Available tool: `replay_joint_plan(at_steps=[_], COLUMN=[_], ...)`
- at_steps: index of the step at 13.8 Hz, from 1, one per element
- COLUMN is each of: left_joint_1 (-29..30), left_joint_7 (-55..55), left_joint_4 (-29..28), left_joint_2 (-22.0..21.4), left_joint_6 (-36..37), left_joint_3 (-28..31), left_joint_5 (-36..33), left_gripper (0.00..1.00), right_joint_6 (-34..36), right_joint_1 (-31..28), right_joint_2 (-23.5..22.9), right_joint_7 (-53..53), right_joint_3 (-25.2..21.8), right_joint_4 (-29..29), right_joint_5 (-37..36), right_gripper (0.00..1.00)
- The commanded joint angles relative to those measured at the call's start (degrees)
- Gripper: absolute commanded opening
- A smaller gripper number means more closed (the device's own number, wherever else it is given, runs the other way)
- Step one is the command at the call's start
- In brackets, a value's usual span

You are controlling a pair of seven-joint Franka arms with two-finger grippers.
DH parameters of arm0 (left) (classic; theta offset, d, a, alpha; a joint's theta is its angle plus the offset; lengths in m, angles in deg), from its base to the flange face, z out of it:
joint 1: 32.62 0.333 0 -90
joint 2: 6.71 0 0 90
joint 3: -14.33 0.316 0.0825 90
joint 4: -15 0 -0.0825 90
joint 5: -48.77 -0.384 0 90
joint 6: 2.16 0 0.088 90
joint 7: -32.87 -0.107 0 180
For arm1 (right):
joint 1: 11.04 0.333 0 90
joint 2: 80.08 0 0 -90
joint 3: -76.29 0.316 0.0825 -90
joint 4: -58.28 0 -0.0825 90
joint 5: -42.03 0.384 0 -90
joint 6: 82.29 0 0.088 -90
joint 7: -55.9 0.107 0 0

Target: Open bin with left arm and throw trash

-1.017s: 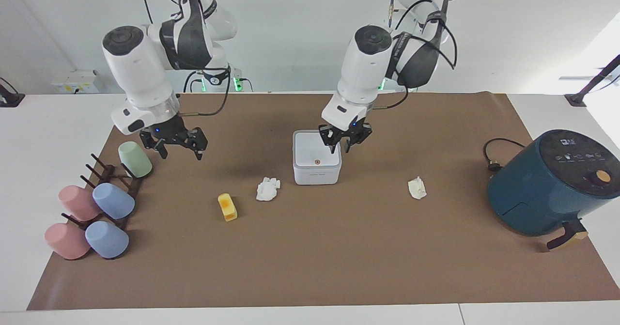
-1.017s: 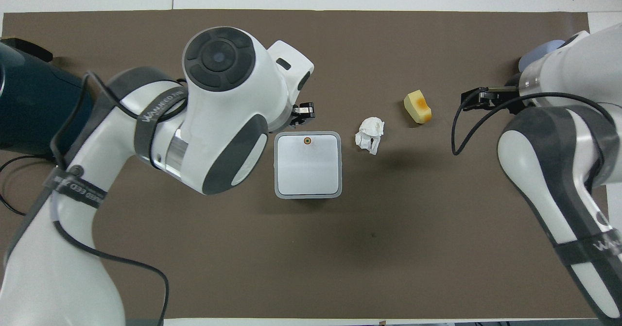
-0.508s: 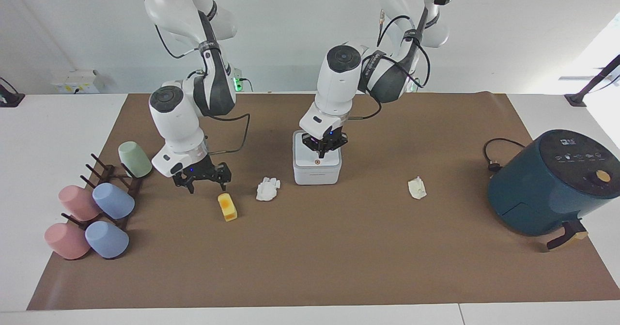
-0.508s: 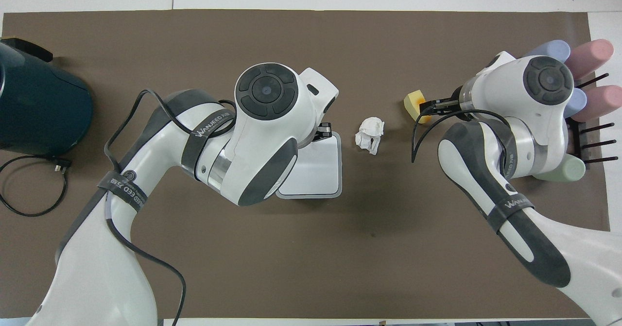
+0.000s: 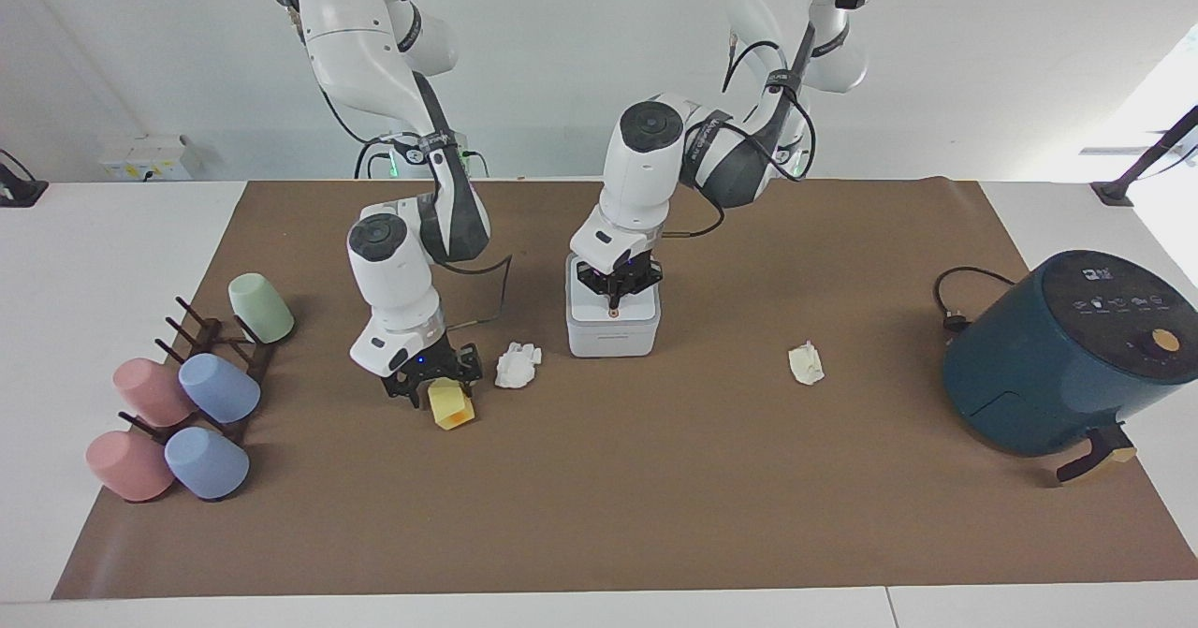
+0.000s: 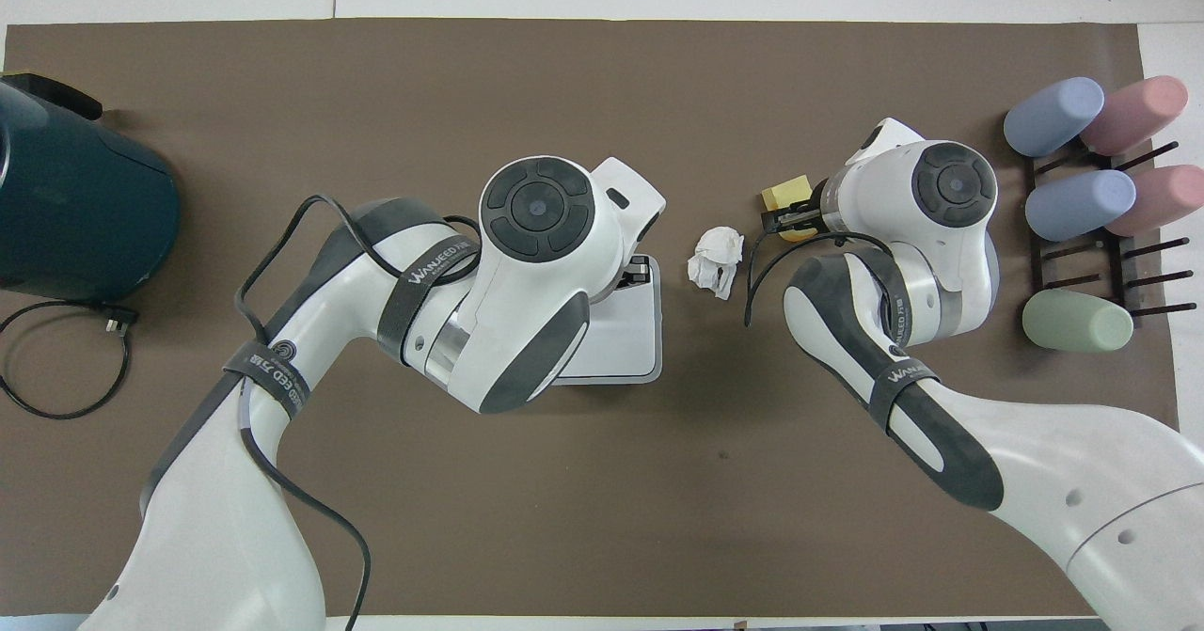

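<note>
In the facing view, low in the middle of the frame, the brown table (image 5: 599, 516) is bare. A little higher, left of center, the right gripper (image 5: 432, 387) is down at the yellow block (image 5: 452, 405). Its fingers sit around the block and are part way closed, but it is hard to say if they hold it tight yet. If the grip is loose, the block could slip out or get pushed away when the arm lifts. Just beside it lies a crumpled paper wad (image 5: 518, 365), close enough that the gripper could bump it. Another paper wad (image 5: 806, 364) lies alone toward the right of the frame. Higher up, at the center, stands the white bin (image 5: 613, 330). The left gripper (image 5: 615, 293) is shut tight, with its tips pressed on the lid by the orange dot (image 5: 613, 311). The lid is not open yet. If the tips slide off the dot, the lid may stay shut, or the small bin could scoot or tip.
</note>
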Motion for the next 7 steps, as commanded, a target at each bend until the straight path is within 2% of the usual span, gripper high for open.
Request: replay_joint_plan(at_steps=[1,4,7], left_joint_1=[-0.90,-1.77,-2.22], left_joint_7=[0.07,-0.45,-0.45], left_joint_4=[-3.81,-6.44,-7.68], left_joint_2=[-1.43,-1.52,-1.52], left_joint_6=[-3.34,-5.36,-6.33], left_joint_3=[0.95,1.04,1.04], left_joint_5=[0.44,-0.09,-0.88], left_gripper=[0.00,0.00,0.00], right_joint_6=[-0.53,1.66,8.67], right_joint_1=[-0.37,-0.46,-0.72], right_joint_2=[0.87,3.67,8.94], right_joint_7=[-1.19,-1.19,0.99], right_joint_3=[0.02,-0.07,-0.07], right_joint_4=[0.38,0.47,0.38], right_joint_5=[0.96,0.96,0.96], right_gripper=[0.00,0.00,0.00])
